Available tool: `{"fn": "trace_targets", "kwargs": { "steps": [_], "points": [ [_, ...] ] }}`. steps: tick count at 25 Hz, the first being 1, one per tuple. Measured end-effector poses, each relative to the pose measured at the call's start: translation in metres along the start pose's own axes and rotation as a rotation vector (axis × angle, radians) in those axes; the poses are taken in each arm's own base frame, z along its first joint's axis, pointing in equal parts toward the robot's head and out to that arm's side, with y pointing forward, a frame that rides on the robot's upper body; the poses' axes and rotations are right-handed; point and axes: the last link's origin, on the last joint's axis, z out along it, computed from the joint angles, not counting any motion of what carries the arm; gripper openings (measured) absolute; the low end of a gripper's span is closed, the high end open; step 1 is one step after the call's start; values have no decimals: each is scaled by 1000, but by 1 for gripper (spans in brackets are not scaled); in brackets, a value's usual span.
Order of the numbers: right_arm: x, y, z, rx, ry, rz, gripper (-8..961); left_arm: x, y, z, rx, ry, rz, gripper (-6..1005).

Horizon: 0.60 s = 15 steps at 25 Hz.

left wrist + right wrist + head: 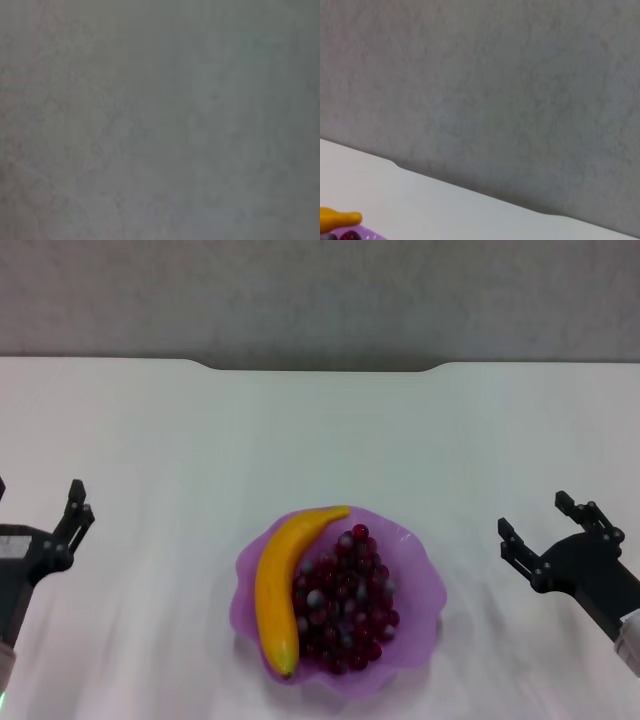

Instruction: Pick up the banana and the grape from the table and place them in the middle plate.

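Observation:
The purple plate (422, 575) sits on the white table (300, 440) at the front centre. The yellow banana (278, 585) lies in the plate's left half. The bunch of dark red-purple grapes (345, 605) lies in the plate beside it, on the right. My left gripper (81, 499) is open and empty, far to the left of the plate. My right gripper (548, 524) is open and empty, to the right of the plate. The right wrist view shows the banana's end (340, 218), a bit of the plate's rim (369, 233) and the table (445, 210).
A grey wall (320, 300) runs behind the table's notched far edge. The left wrist view shows only a plain grey surface (160, 120).

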Motion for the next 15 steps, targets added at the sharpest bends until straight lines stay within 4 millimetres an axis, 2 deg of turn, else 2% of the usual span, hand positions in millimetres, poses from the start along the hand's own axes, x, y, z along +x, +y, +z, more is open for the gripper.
{"fn": "trace_targets", "kwargs": {
  "steps": [3, 6, 15],
  "points": [
    [-1, 1, 0, -1, -3, 2, 814, -8, -8, -8, -40, 18, -63, 897],
    [1, -1, -2, 16, 2, 15, 814, -12, -7, -12, -68, 6, -90, 897],
    [8, -13, -11, 101, 14, 62, 814, -25, -12, -14, -32, -79, -120, 897]
  ]
}}
